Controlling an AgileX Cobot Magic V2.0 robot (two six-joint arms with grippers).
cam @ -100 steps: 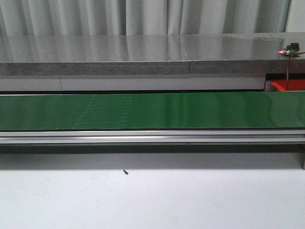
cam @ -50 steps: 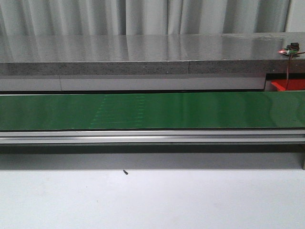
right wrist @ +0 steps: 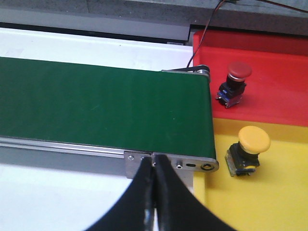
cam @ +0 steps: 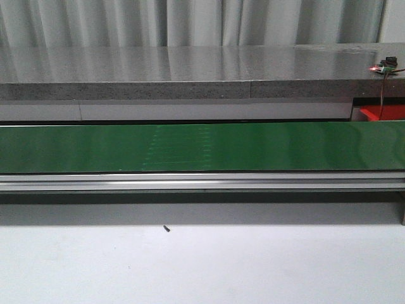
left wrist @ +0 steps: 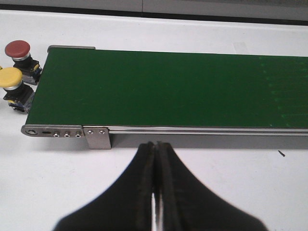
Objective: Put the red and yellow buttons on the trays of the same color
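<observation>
In the left wrist view a red button and a yellow button stand on the white table beside the end of the green conveyor belt. My left gripper is shut and empty, in front of the belt's rail. In the right wrist view a red button lies on the red tray and a yellow button lies on the yellow tray. My right gripper is shut and empty, at the belt's near rail. Neither gripper shows in the front view.
The green belt crosses the front view with an aluminium rail in front and a grey stone ledge behind. A corner of the red tray and wires show at far right.
A faint pattern of marks on the belt has drifted to the right. Nothing else has moved.
</observation>
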